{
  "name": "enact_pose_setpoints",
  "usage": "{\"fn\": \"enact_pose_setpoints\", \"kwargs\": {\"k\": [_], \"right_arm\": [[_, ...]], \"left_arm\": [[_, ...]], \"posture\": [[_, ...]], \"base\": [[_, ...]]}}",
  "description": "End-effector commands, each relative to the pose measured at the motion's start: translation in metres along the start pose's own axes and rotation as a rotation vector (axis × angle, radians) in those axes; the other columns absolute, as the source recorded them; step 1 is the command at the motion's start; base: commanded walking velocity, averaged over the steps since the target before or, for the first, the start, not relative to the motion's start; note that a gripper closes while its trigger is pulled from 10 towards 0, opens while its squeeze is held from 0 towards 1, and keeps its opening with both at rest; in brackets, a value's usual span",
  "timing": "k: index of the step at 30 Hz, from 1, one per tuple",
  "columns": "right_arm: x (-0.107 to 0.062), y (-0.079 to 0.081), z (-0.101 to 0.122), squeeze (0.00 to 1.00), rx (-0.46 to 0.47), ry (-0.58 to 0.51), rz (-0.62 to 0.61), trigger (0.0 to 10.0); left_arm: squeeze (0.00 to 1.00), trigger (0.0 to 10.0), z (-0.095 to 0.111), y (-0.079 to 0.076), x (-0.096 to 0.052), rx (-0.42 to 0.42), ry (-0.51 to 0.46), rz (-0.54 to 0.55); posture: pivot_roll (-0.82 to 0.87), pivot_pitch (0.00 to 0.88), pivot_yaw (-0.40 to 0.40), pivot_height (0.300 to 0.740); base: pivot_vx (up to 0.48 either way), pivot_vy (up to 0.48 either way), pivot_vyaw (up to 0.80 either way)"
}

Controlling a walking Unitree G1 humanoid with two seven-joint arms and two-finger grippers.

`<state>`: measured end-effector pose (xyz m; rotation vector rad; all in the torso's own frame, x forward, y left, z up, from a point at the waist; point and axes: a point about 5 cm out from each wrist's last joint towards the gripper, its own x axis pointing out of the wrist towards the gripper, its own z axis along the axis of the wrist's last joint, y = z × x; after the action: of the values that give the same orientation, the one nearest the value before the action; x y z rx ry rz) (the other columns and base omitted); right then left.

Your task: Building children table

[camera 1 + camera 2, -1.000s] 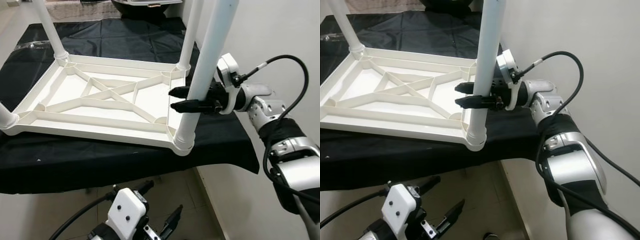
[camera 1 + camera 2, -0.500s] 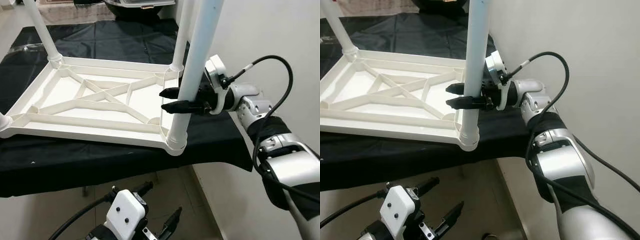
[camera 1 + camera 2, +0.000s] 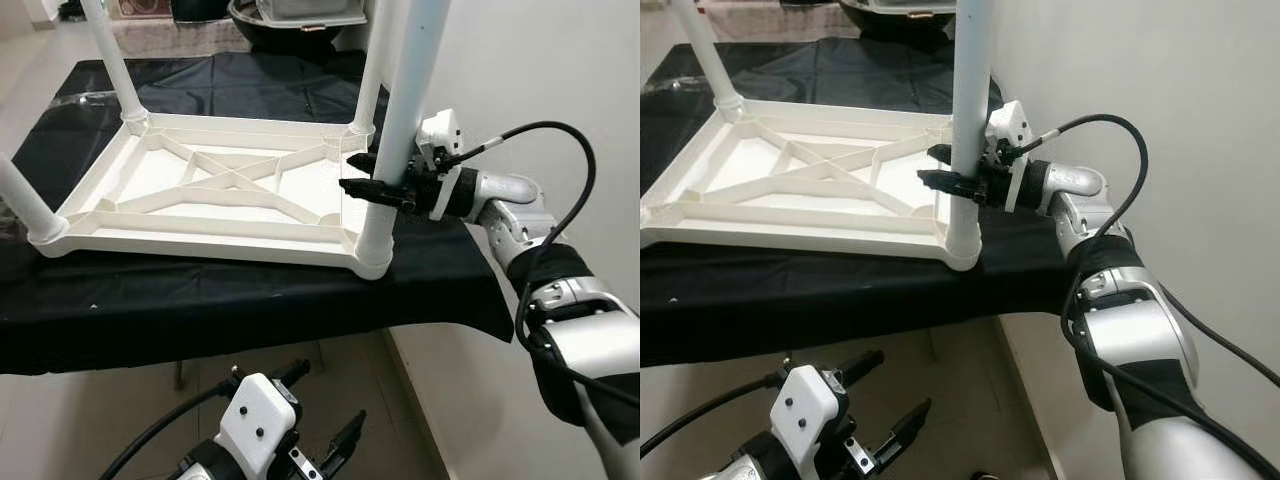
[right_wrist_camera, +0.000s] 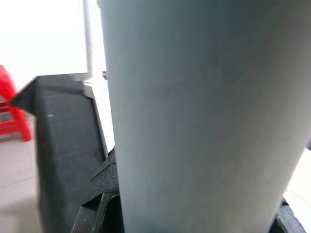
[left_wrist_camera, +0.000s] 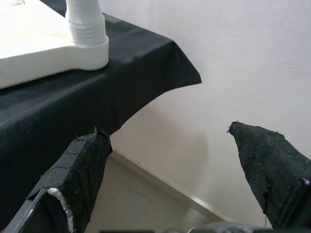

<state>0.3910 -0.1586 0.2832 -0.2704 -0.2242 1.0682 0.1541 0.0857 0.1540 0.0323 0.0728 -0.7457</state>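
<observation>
On my far left I see a white table leg [image 3: 22, 205] rising from the near-left corner of the upturned white tabletop [image 3: 215, 205], which lies underside up, ribs showing, on a black cloth [image 3: 250, 300] spread over a raised surface. A second leg [image 3: 115, 60] stands at the far-left corner. Down below the cloth's front edge my left gripper [image 3: 310, 425] hangs idle over the tiled floor [image 3: 60, 430], its fingers [image 5: 77, 170] spread wide with nothing between them. Moving right, a third leg [image 3: 368, 75] stands at the far-right corner, and the near-right leg [image 3: 400, 130] stands upright in its corner socket. My right gripper [image 3: 362, 176] reaches in from the right beside the white wall [image 3: 540, 80], fingers closed around that near-right leg a little above the socket; the wrist camera has the leg pressed right against the pads
</observation>
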Motion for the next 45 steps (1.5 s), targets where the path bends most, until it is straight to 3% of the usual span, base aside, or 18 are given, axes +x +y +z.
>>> {"fn": "enact_pose_setpoints", "kwargs": {"k": [1,4,6,9,11,12,13,19,24,27,32,36,38,39,41,45], "right_arm": [[-0.007,0.001,-0.025,0.00,0.060,0.125,-0.080,10.0],[-0.002,-0.007,-0.041,0.00,0.186,0.213,-0.351,10.0],[-0.002,-0.007,-0.041,0.00,0.186,0.213,-0.351,10.0],[-0.001,-0.014,-0.049,0.00,0.291,0.215,-0.612,10.0],[-0.001,-0.014,-0.049,0.00,0.291,0.215,-0.612,10.0],[-0.001,-0.017,-0.050,0.00,0.343,0.176,-0.744,10.0],[-0.001,-0.017,-0.051,0.00,0.363,0.165,-0.797,10.0],[-0.003,-0.017,-0.061,0.00,0.426,0.177,-1.017,10.0],[-0.003,-0.016,-0.061,0.00,0.382,0.169,-1.141,10.0],[0.001,-0.013,-0.059,0.00,0.310,0.176,-1.211,10.0],[0.007,-0.009,-0.059,0.00,0.280,0.178,-1.241,10.0],[0.012,-0.004,-0.060,0.00,0.253,0.209,-1.290,10.0],[0.014,0.000,-0.063,0.00,0.239,0.256,-1.373,10.0],[0.014,0.000,-0.063,0.00,0.239,0.256,-1.373,10.0],[0.014,0.006,-0.070,0.00,0.339,0.306,-1.515,10.0],[0.015,0.009,-0.073,0.00,0.382,0.317,-1.550,10.0]], "left_arm": [[0.00,10.0,-0.003,-0.002,0.000,-0.008,0.004,-0.006],[0.00,10.0,-0.003,-0.002,0.001,-0.011,0.003,-0.002],[0.00,10.0,-0.003,-0.002,0.001,-0.011,0.003,-0.002],[0.00,10.0,-0.004,-0.002,0.002,-0.012,0.001,0.001],[0.00,10.0,-0.004,-0.002,0.002,-0.012,0.001,0.001],[0.00,10.0,-0.004,-0.001,0.002,-0.011,0.001,0.003],[0.00,10.0,-0.004,-0.001,0.002,-0.010,0.002,0.003],[0.00,10.0,-0.004,0.000,0.002,-0.009,0.000,0.004],[0.00,10.0,-0.005,0.001,0.002,-0.006,0.000,0.005],[0.00,10.0,-0.005,0.002,0.003,-0.005,-0.002,0.006],[0.00,10.0,-0.005,0.002,0.003,-0.003,-0.003,0.005],[0.00,10.0,-0.005,0.002,0.004,-0.002,-0.004,0.003],[0.00,10.0,-0.005,0.002,0.004,-0.002,-0.005,0.003],[0.00,10.0,-0.005,0.002,0.004,-0.002,-0.005,0.003],[0.00,10.0,-0.005,0.002,0.005,-0.003,-0.005,0.003],[0.00,10.0,-0.005,0.002,0.005,-0.004,-0.005,0.003]], "posture": [[0.11,0.208,-0.047,0.740],[0.11,0.212,-0.048,0.740],[0.11,0.212,-0.048,0.740],[0.11,0.215,-0.049,0.740],[0.11,0.215,-0.049,0.740],[0.11,0.216,-0.048,0.740],[0.11,0.216,-0.048,0.740],[0.11,0.216,-0.045,0.740],[0.11,0.216,-0.044,0.740],[0.11,0.215,-0.045,0.740],[0.10,0.214,-0.042,0.740],[0.10,0.215,-0.043,0.740],[0.10,0.217,-0.042,0.740],[0.10,0.217,-0.042,0.740],[0.10,0.218,-0.043,0.740],[0.10,0.218,-0.043,0.740]], "base": [[0.000,0.000,0.00],[0.000,0.000,0.00],[0.000,0.000,0.00],[0.000,0.000,0.00],[0.000,0.000,0.00],[0.000,0.000,0.00],[0.000,0.000,0.00],[0.000,0.000,0.00],[0.000,0.000,0.00],[0.000,0.000,0.00],[0.000,0.000,0.00],[0.000,0.000,0.00],[0.000,0.000,0.00],[0.000,0.000,0.00],[0.000,0.000,0.00],[0.000,0.000,0.00]]}}
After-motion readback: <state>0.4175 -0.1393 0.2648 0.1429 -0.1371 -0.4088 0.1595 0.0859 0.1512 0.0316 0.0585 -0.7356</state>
